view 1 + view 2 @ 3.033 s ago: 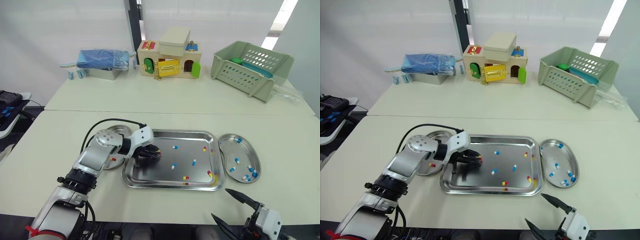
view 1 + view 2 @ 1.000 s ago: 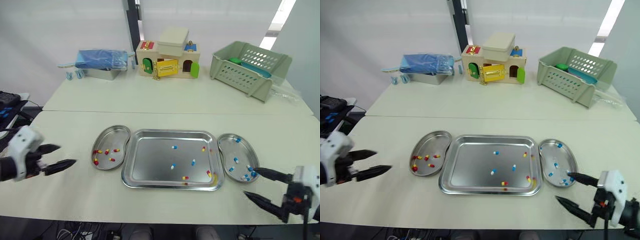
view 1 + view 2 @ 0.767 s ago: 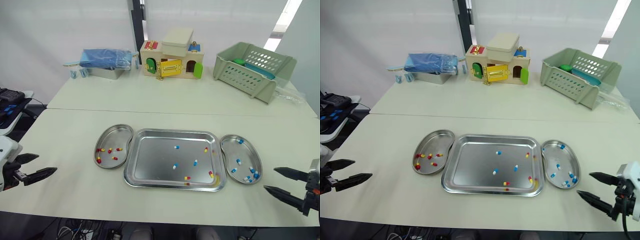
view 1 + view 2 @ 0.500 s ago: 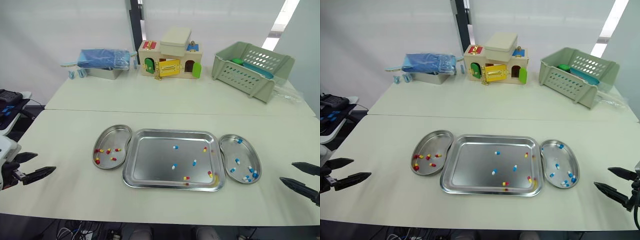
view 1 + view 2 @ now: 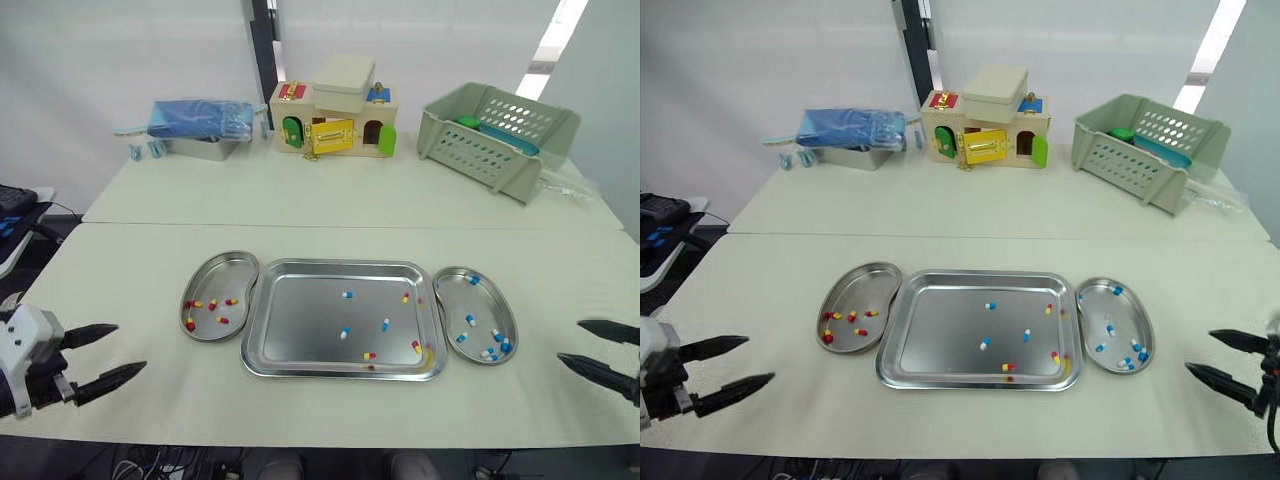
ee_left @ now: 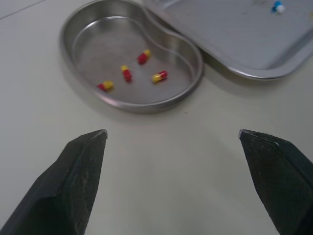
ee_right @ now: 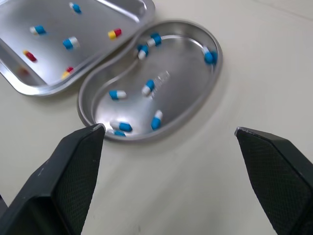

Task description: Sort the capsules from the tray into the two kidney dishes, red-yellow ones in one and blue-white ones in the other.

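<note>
Pale and cream-coloured, the desk (image 5: 150,260) runs across the whole scene, with a seam between its near half and its far half.

At the near left corner, the left end effector (image 5: 130,347) hovers over bare desk with its two black fingers (image 6: 83,166) spread wide and nothing between them. At the near right edge, the right end effector (image 5: 570,341) is likewise spread and empty, its fingertips pointing in toward the middle.

Nearest the left end effector, though well apart from it, lies the left kidney dish (image 5: 222,271), holding several red-yellow capsules (image 5: 212,303). Near the right end effector lies the right kidney dish (image 5: 492,302), holding several blue-white capsules (image 5: 468,320) scattered along its length.

Between the two dishes, just beside each, sits the rectangular steel tray (image 5: 300,320). Six capsules lie in it: three blue-white ones toward the middle, and three red-yellow ones, one near the far right corner, one by the near rim and one near the near right corner.

Along the far half of the desk stand a blue packet (image 5: 200,115) on a metal tin (image 5: 200,148), a wooden toy house (image 5: 335,125) with coloured doors, and a green basket (image 5: 495,135) set at an angle.
</note>
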Robot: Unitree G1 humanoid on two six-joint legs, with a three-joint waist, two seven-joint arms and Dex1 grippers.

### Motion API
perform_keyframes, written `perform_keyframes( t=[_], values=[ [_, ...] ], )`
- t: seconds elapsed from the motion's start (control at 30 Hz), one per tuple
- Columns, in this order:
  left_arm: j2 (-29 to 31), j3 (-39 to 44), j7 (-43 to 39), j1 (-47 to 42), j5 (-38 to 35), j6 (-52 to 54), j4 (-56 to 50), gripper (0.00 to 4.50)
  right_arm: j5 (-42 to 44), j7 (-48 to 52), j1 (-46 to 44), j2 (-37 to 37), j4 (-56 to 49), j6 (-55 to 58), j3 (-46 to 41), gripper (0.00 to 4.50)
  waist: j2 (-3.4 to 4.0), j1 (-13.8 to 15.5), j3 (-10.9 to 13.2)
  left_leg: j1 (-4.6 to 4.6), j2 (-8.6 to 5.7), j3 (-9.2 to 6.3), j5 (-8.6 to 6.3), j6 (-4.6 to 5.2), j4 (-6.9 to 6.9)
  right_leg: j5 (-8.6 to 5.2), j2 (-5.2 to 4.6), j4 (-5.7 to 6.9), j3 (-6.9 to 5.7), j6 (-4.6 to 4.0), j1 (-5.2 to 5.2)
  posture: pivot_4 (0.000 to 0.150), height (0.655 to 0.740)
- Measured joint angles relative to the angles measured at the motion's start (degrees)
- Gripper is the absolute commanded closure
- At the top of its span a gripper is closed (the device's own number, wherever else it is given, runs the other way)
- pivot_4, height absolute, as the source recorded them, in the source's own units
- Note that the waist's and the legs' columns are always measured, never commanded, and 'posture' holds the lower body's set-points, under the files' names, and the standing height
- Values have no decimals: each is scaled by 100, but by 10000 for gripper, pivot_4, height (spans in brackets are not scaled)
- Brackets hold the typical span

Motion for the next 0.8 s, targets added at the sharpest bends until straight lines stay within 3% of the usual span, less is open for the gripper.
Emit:
perform_keyframes(
  t=[0.2, 0.4, 0.6, 0.8],
  values=[
    [-1618, -73, -250, 1235, -532, -821, -1232, 430, 377, 1, -842, -156, -488, 534, 490, 0, -8, 23, 0, -5, -1, 5, -1, -1, 7, 2, -2, -14, 0, 3, 5, 1500, 7400],
    [-3007, -1020, -383, 1443, -441, -2416, -1417, 430, 669, -483, -1632, -168, -1313, 1304, 1243, 0, -10, 133, -6, -12, -5, -6, -1, -1, 12, 3, -3, -23, -11, 5, 9, 1500, 7400],
    [-3407, -1807, -469, 1394, -213, -3627, -1078, 430, 549, -1540, -2996, 297, -2093, 2035, 2846, 0, -11, 83, -7, -15, -6, -8, -1, 0, 12, 3, -2, -24, -11, 5, 4, 1500, 7400],
    [-3436, -2186, -222, 1404, -129, -4151, -766, 430, 80, -2425, -4188, 1015, -2150, 2777, 4199, 0, -2, 66, -6, -21, -10, -7, -2, 1, 10, 5, -5, -33, -4, 8, -3, 1500, 7400]
  ],
)
